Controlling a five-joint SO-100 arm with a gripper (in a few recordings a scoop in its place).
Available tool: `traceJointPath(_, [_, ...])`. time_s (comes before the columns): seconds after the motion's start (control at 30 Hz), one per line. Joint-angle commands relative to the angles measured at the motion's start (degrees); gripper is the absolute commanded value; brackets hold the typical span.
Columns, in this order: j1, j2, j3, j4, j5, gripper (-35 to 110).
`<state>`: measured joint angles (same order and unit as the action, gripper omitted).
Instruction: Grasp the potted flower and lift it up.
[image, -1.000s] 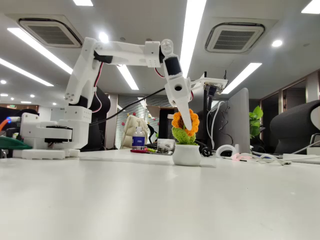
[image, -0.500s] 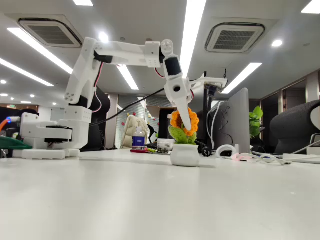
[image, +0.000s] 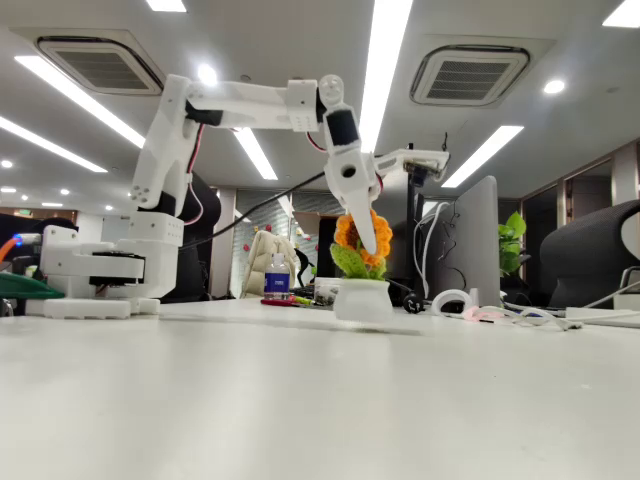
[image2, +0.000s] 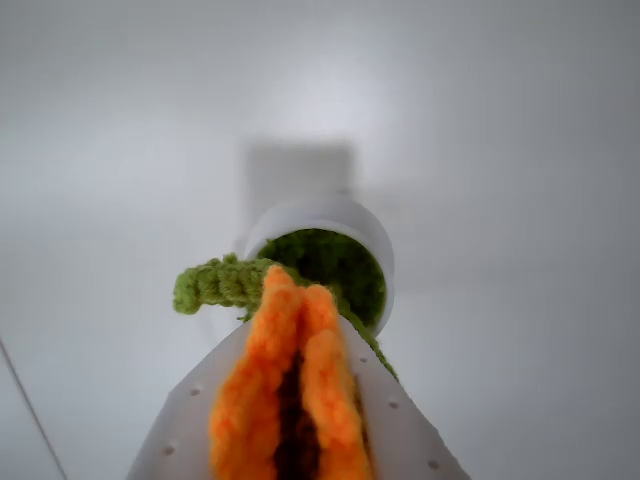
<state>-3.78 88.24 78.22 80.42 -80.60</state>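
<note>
Orange crocheted petals of the potted flower (image2: 290, 390) sit squeezed between the white gripper (image2: 295, 420) in our wrist view. From our fixed view, the gripper (image: 366, 240) holds the potted flower (image: 362, 270), its pot hanging just above the white table (image: 300, 400).

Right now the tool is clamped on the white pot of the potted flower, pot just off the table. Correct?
Not quite. The tool is shut on the orange flower head, not the white pot: the wrist view shows the petals squeezed between its fingers, with the pot hanging free below. The rest holds: in the fixed view the potted flower sits just clear of the table.
</note>
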Motion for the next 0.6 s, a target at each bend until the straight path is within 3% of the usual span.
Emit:
traceJointPath(0.0, [-2.2,10.6,0.0,4.4,-1.5,0])
traceJointPath(0.57, [-5.3,47.5,0.0,17.9,-10.0,0])
